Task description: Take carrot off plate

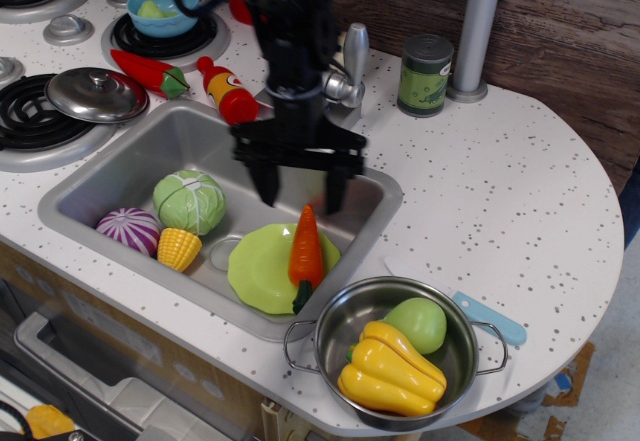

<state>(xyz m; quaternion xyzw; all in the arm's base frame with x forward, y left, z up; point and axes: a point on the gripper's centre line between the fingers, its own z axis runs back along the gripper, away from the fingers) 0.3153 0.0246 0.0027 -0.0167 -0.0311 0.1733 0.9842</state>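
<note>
Speckled white table [500,191] with a steel sink [150,161] sunk into it and dark wood boards behind: that is your work area. Your target, the carrot [305,248], lies inside the sink on the right half of the plate [260,271], tip pointing away from you toward the faucet and green stem end hanging over the plate's near rim. It is orange, tapered and ridged, roughly as long as the plate is wide, and looks like light, hard plastic, so it should lift easily but may roll if pinched off-centre.

The plate sits flat on the sink floor, which keeps the carrot low and walled in, so a pick from straight above looks like the sensible route. That fits how the gripper [298,191] is placed: it hangs over the carrot's tip with the jaws spread wide, one finger on either side of the carrot's line, not touching it. You would probably want to bring it a little nearer, over the thicker middle, before descending.

Just left of the plate lie the corn [179,249], the cabbage [190,201] and the purple onion [129,230], near enough to matter only if you drift left. The pot [400,346] holding a yellow pepper and a green fruit stands on the table edge just beside the plate.
</note>
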